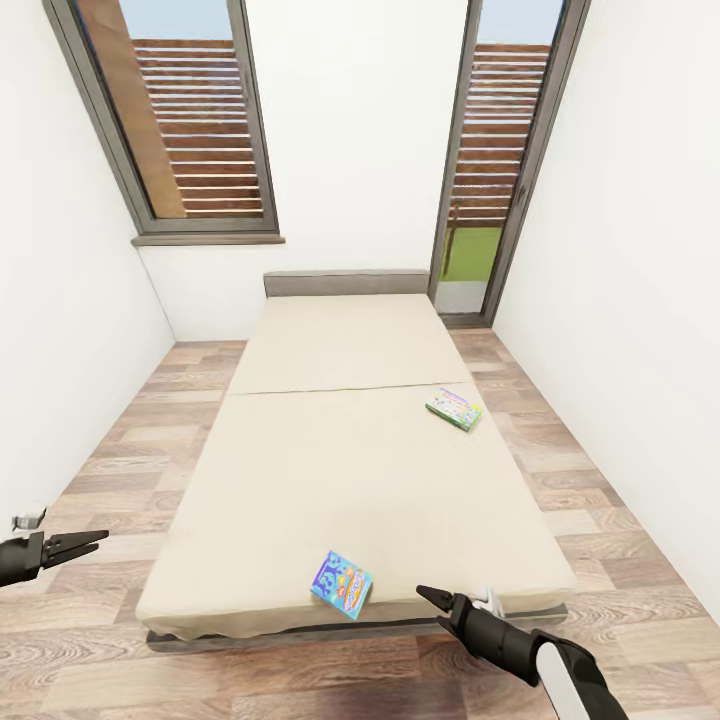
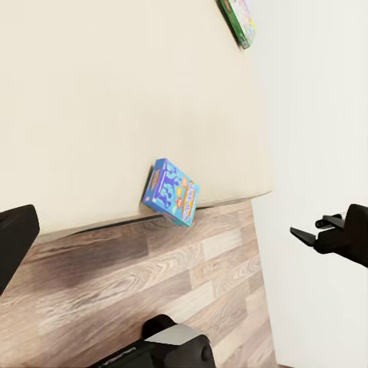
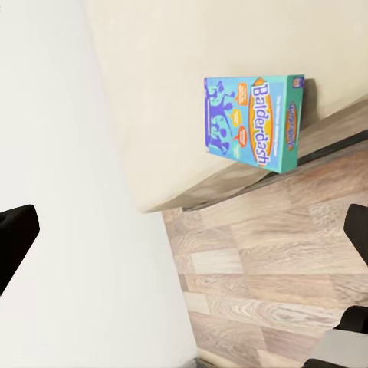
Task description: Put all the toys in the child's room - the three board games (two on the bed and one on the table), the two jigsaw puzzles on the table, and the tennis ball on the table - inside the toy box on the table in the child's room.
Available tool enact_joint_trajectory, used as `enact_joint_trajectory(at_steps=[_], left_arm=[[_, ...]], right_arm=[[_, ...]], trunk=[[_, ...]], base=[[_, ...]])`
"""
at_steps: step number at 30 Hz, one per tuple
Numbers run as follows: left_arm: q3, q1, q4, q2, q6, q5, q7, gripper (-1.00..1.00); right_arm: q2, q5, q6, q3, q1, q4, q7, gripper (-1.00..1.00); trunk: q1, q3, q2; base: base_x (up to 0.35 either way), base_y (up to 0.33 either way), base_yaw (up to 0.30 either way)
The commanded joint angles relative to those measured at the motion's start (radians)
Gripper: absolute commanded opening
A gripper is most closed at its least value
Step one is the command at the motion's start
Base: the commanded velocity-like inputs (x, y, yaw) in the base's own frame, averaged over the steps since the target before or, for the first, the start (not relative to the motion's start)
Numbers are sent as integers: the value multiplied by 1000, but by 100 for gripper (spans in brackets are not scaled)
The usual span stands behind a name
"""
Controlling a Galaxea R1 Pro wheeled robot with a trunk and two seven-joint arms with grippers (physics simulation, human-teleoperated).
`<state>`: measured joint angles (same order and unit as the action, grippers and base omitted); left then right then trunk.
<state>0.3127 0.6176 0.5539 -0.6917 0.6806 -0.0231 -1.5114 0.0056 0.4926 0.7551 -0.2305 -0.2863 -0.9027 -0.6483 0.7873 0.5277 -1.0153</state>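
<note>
Bed spreads cream and wide. Blue game box lies at bed's edge, corner overhanging toward wood floor. Green game box sits farther up same bed, near its side, well apart from blue one. Right gripper hangs off beyond bed's corner, against white wall.

Bright, even daylight from 2 tall windows; soft shadow under the bed (wide-angle stretching at edges).

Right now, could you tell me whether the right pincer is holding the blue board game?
No, the right pincer hangs empty beside the bed, apart from the blue game lying at the bed's near edge.
</note>
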Motion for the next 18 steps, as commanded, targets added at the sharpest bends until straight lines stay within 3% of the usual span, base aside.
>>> enact_joint_trajectory(at_steps=[1, 18], left_arm=[[0, 1, 0, 0, 11, 0, -4, 100], [-3, 2, 0, 0, 35, -1, -4, 100]], right_arm=[[3, 2, 6, -3, -1, 0, -2, 100], [54, 5, 28, -3, -28, 5, -7, 100]], trunk=[[4, 4, -8], [69, 57, -127]], base=[[0, 0, 0], [0, 0, 0]])
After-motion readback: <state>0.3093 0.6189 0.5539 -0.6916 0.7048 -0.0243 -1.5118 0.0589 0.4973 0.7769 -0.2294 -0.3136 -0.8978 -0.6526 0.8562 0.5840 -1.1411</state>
